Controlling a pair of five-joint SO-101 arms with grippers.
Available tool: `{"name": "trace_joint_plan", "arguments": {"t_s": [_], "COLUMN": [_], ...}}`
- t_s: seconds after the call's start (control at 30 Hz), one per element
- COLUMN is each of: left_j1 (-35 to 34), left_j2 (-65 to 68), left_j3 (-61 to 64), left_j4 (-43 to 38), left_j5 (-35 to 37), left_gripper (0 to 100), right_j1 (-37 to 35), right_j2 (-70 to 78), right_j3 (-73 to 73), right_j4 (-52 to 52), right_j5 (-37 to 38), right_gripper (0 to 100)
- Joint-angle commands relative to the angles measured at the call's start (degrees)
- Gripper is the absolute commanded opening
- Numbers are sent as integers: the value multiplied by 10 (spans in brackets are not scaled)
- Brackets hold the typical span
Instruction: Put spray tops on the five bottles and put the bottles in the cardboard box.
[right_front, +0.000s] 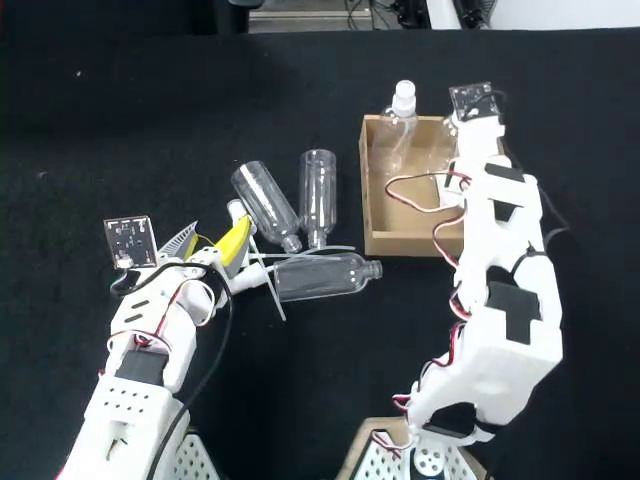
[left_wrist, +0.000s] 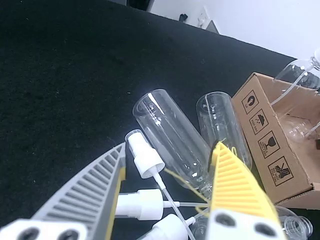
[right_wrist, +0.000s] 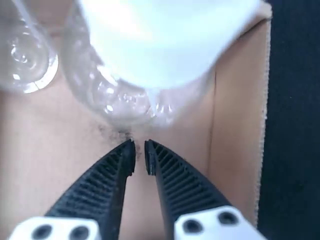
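Three spray tops (left_wrist: 145, 160) lie near the released left end effector (left_wrist: 170, 146); the clenched, empty right end effector (right_wrist: 139, 145) sits beside a boxed bottle (right_wrist: 120, 97).

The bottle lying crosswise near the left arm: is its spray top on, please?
Off. The bottle ends in a bare open neck; loose spray tops lie by the left pincer.

The right arm (right_front: 500, 250) covers one side of the cardboard box (right_front: 366, 190); a blurred bottle (right_wrist: 115, 95) inside runs off frame.
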Motion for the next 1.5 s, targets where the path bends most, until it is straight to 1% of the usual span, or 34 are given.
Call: {"name": "trace_joint_plan", "arguments": {"t_s": [0.0,0.3,0.43,0.87,0.9,1.0,1.07,1.13,1.47], "left_j1": [7,7,7,7,7,7,7,7,7], "left_j2": [-10,-10,-10,-10,-10,-10,-10,-10,-10], "left_j3": [-17,-21,-21,-21,-21,-21,-21,-21,-21], "left_j4": [-14,-13,-13,-13,-13,-13,-13,-13,-13], "left_j5": [-7,-7,-7,-7,-7,-7,-7,-7,-7], "left_gripper": [266,266,266,266,266,266,266,266,266], "right_j1": [-9,-10,-10,-10,-10,-10,-10,-11,-59], "right_j2": [4,13,14,14,14,14,14,14,14], "right_j3": [-36,-39,-35,-35,-35,-36,-38,-38,-37], "right_j4": [-28,-30,-56,-60,-60,-60,-61,-61,-61], "right_j5": [5,3,2,1,-2,-48,-66,-69,-73], "right_gripper": [11,11,11,11,11,11,11,11,11]}}
